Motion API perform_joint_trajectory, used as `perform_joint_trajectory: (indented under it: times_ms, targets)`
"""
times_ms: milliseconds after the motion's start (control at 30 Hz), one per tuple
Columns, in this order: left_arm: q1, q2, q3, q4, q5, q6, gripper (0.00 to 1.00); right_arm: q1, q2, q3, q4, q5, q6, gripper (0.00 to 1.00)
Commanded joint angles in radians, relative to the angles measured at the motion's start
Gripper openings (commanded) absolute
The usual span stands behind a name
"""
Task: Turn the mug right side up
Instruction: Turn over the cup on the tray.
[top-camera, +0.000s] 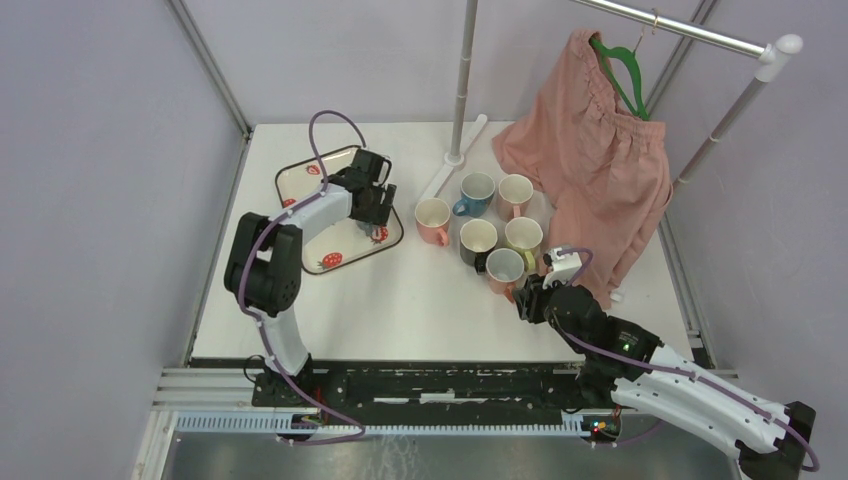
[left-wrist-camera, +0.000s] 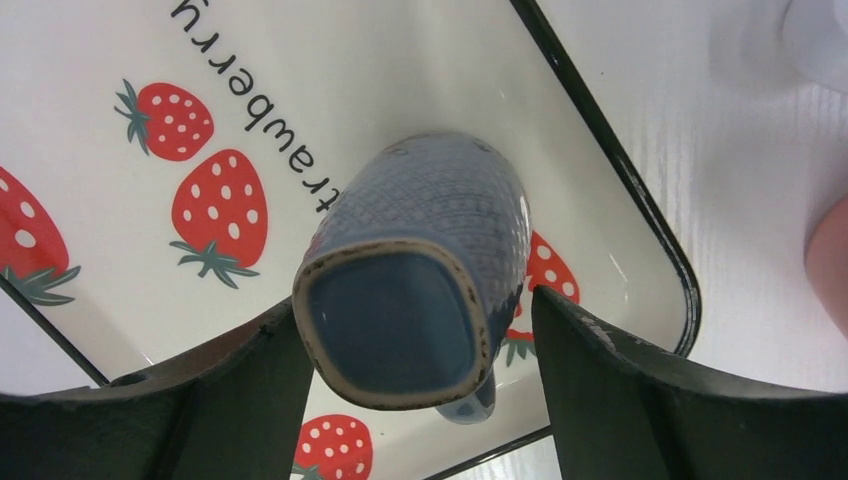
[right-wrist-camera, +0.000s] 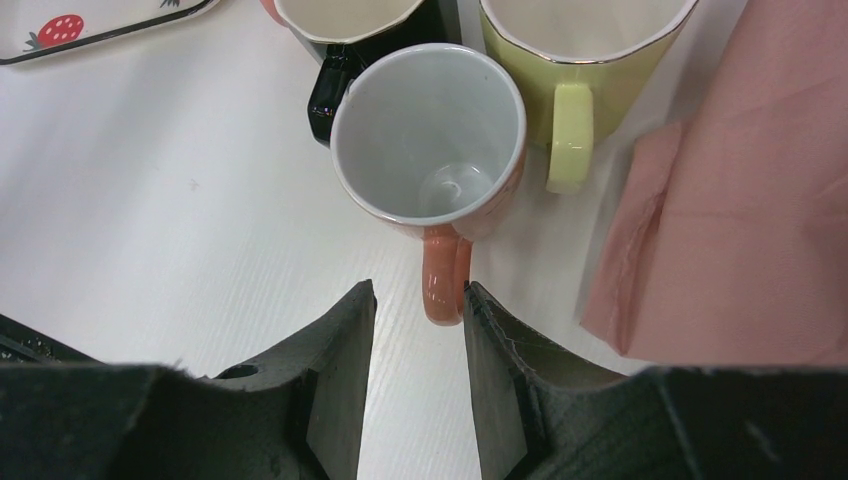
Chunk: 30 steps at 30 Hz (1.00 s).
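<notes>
Straddling the upside-down blue textured ceramic mug (left-wrist-camera: 430, 210) on the strawberry-printed white tray (left-wrist-camera: 400, 80), the left pincer (left-wrist-camera: 415, 310) stands open, seemingly lined up to clamp and flip it. The right pincer (right-wrist-camera: 417, 300), parted, flanks an upright orange mug (right-wrist-camera: 430, 140) by its handle.

You look down on a white, faintly ribbed rectangular tabletop (top-camera: 420, 300), boxed in by plain pale lilac-grey wall panels (top-camera: 100, 150) and slim silver metal corner posts (top-camera: 210, 70). Toward the far right stands a white-and-silver metal garment rack (top-camera: 463, 70), one upright footed on the table, its top rail running off to the right. A salmon-pink gathered cloth garment (top-camera: 600, 170) hangs from that rail on a green clothes hanger (top-camera: 628, 85), its hem draping onto the table's right side. Along the near edge runs a silver slotted aluminium rail (top-camera: 400, 425), with a dull grey surface (top-camera: 450, 455) below it. The light is soft and even, the shadows faint.
</notes>
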Motion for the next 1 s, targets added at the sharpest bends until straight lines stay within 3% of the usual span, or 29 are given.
perform_joint_trajectory:
  times_ms: [0, 200, 500, 833, 967]
  targets:
    - [0.017, 0.002, -0.012, 0.018, 0.038, 0.101, 0.85, 0.0, 0.003, -0.007, 0.026, 0.0, 0.006, 0.44]
    - [0.018, -0.059, -0.028, 0.016, 0.033, 0.042, 0.88, 0.001, 0.01, -0.006, 0.031, -0.005, 0.005, 0.44]
    - [0.017, -0.214, -0.129, 0.053, 0.151, -0.212, 0.87, 0.0, 0.014, -0.012, 0.035, -0.005, 0.004, 0.44]
    - [0.019, -0.256, -0.189, 0.073, 0.093, -0.261, 0.71, -0.001, 0.015, -0.013, 0.041, -0.005, 0.001, 0.44]
    - [0.019, -0.224, -0.178, 0.089, 0.068, -0.262, 0.69, 0.0, 0.017, -0.013, 0.04, -0.008, -0.001, 0.42]
